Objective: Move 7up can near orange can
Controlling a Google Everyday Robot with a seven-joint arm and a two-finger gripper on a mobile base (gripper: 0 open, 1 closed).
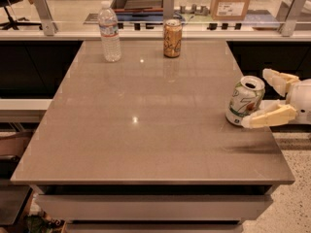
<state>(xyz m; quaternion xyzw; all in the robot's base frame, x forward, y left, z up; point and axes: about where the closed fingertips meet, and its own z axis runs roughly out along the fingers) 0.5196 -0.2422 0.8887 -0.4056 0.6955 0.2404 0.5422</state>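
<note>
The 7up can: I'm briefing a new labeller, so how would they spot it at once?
Look at the grey table, then its right edge. The 7up can stands there inside the pale open end effector, far from the bottle and orange can at the back; it alone is white and green.

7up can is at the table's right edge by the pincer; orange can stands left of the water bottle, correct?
No. Camera view: the orange can stands right of the water bottle. 7up can and pincer are at the right edge.

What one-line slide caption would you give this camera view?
Pincer at the 7up can by the table's right edge; orange can and water bottle stand at the far edge.
</note>
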